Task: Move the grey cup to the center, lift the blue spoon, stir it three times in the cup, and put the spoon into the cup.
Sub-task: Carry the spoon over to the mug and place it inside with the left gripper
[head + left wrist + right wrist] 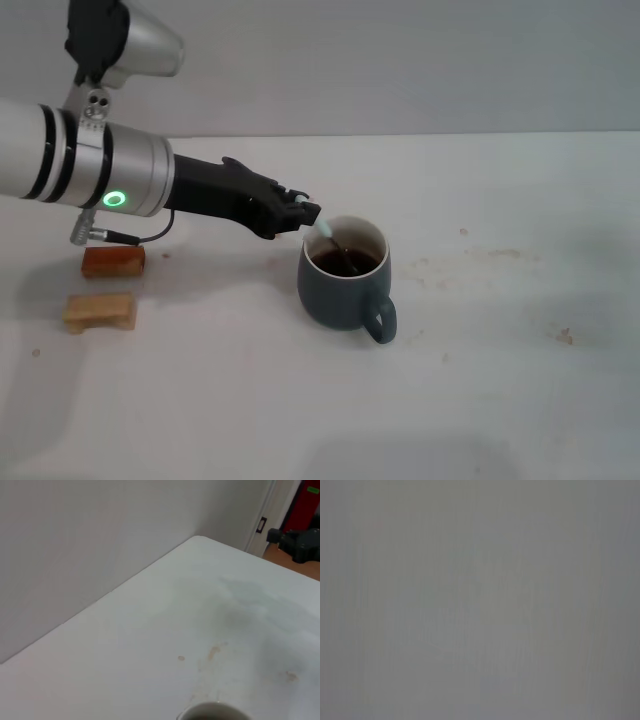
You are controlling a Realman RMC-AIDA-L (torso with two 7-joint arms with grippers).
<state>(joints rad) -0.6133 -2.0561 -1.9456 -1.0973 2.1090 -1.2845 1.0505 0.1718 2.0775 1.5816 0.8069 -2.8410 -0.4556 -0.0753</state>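
Table [520, 380] open right of grey cup [335, 295] — wooden blocks [100, 310] left.

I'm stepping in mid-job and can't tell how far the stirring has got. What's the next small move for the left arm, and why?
Probably keep circling the blue spoon gently in the grey cup. The left tool is shut on the spoon's pale handle at the cup's rim, with the neck slanting down into the dark liquid. Stirs completed can't be judged; release only after the third.

The light is soft and even on the white table [500, 400]. The grey cup [343, 283] drops only a faint shadow toward 7 o'clock. Nothing shines hard. The right wrist view is a flat grey blur.
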